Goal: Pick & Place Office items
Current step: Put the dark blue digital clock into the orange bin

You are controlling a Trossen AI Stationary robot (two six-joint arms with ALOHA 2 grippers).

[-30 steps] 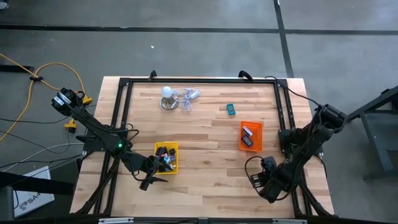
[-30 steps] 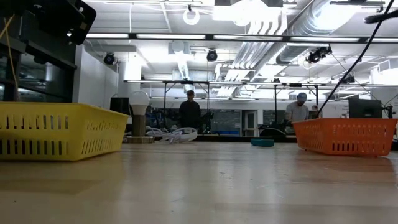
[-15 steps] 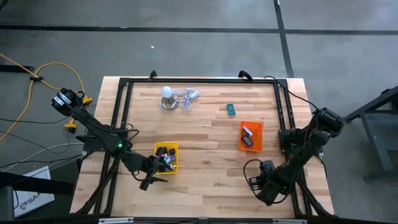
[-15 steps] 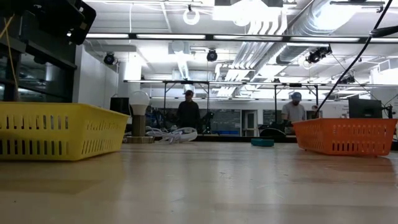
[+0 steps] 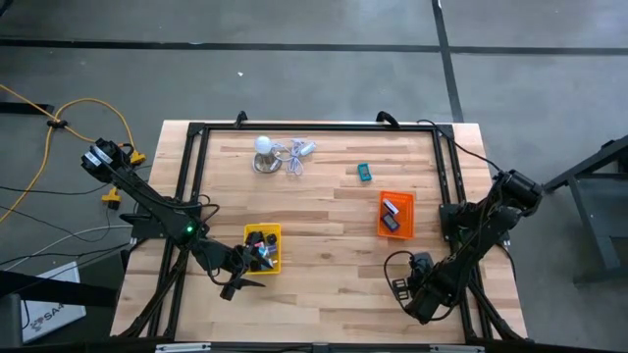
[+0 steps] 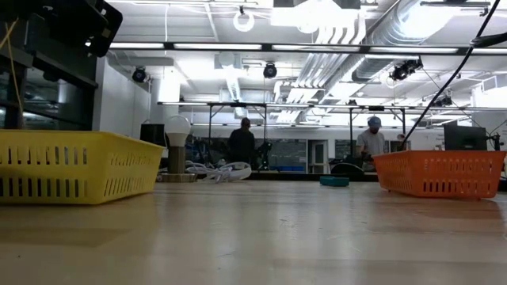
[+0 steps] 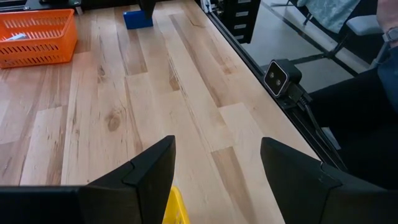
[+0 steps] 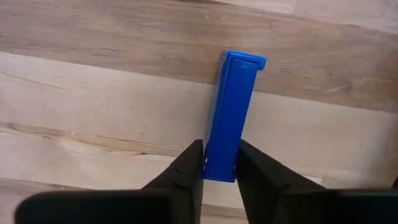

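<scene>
My right gripper (image 8: 216,163) is shut on a blue block (image 8: 229,112) that lies on the wood near the table's near right corner. In the high view the gripper (image 5: 401,287) hides the block. My left gripper (image 7: 217,180) hangs open with nothing between its fingers, at the near left corner of the yellow tray (image 5: 262,249), which holds several small items. The orange tray (image 5: 396,214) holds a white and a dark item. A teal item (image 5: 364,173) lies alone on the wood beyond it. My right gripper pinches the blue block's two long sides (image 8: 219,155) between its two fingers (image 8: 190,163), close to one end. The fingers come from above, pointing down, and lie across the block. The block lies on the table, most of its length sticking out past the fingers.
A white dome lamp (image 5: 263,147) with a pale cord (image 5: 294,157) stands at the far left of the table. A black frame (image 5: 314,126) runs round the table's edges. Bare wood lies between the two trays. People stand in the room behind (image 6: 242,144).
</scene>
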